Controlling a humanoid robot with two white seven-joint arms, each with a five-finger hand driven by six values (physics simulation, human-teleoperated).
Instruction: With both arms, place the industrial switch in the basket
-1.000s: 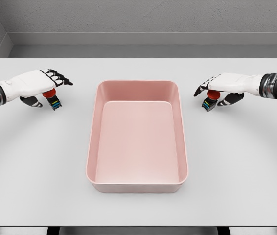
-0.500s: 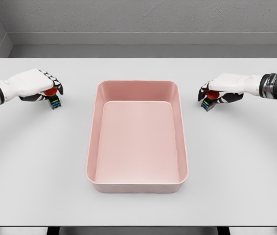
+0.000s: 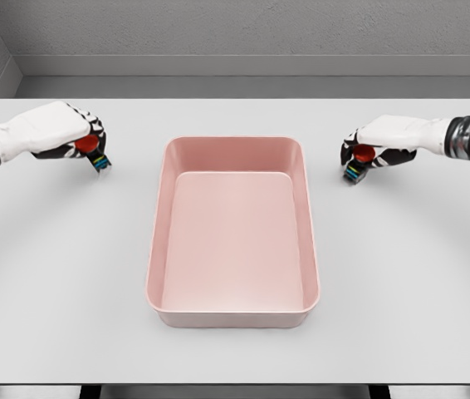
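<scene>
Two switches show, one in each hand, on either side of a pink basket [image 3: 232, 312] that sits in the middle of a white table [image 3: 61, 274].

The left switch [image 3: 94, 153] is a small dark block with a red button on top and coloured stripes on its lower face. It is tilted, the button toward the upper left and the striped end down to the right, so its long axis runs on a slant. The left hand [image 3: 65, 131] is curled round it, fingers wrapped over the button end. The switch looks lifted off the table, though contact cannot be told for sure.

The right switch [image 3: 357, 161] is tilted the other way, red button up and to the right, striped end down to the left, toward the basket. The right hand [image 3: 384, 141] is closed on it, fingers wrapped round the upper part.

The basket is a rounded rectangle, long axis running away from the robot, walls upright, inside bare. Its far corners lie nearest the switches: the left switch is near the far left corner but apart from it, the right switch near the far right corner, also apart. Bare table lies between each switch and the rim, with wide room on both sides and in front of the basket. Behind, the table ends at a grey wall [image 3: 243, 33].
</scene>
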